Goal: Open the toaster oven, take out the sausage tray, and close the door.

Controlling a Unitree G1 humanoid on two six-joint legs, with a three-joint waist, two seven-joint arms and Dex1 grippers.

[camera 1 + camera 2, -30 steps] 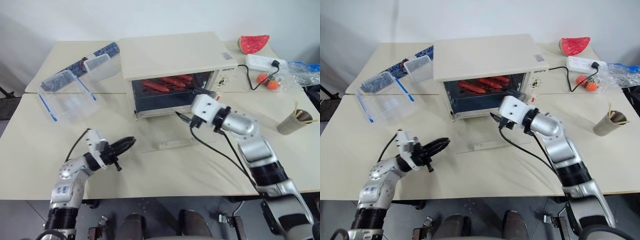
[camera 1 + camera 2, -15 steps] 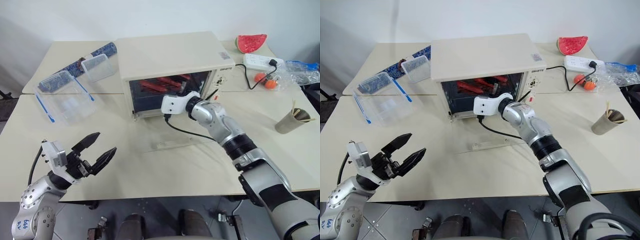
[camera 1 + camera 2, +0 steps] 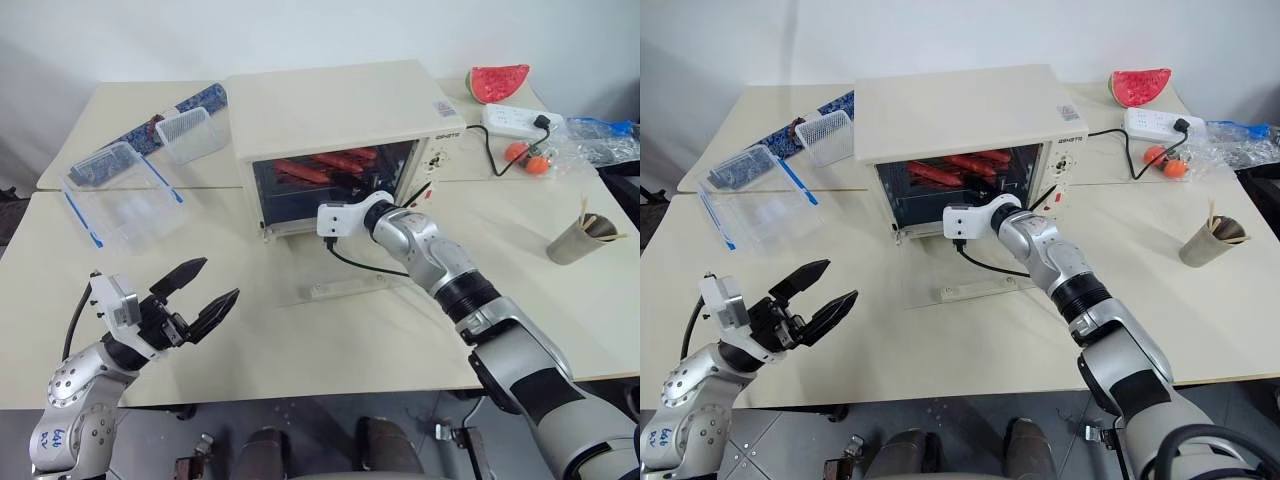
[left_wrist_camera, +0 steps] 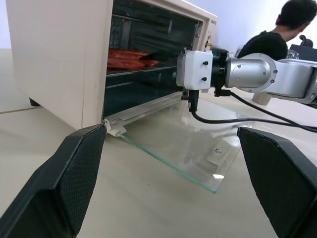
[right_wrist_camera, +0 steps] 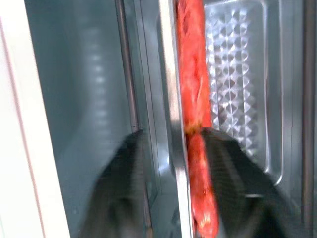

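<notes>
1. The toaster oven stands on the pale bench, toward its back, with its glass door folded all the way down so it lies flat on the bench in front of the opening
2. The sausage tray sits on a rack inside the oven, with reddish sausages lying on it
3. The right gripper is reaching into the oven mouth; in the right wrist view its two black fingers straddle the near rim of the tray, one on each side of the metal edge, drawn close to it. I cannot tell whether they actually clamp the rim
4. The left gripper hovers over the front left part of the bench, well apart from the oven, with its fingers spread wide and nothing between them
5. To the left of the oven lie clear plastic containers with blue trim
6. To the right of the oven are a watermelon slice, a white power strip, small orange fruits and a paper cup with sticks in it
7. A black cord runs from the right wrist down over the door
8. In the left wrist view a person in dark clothes is sitting behind the bench
</notes>
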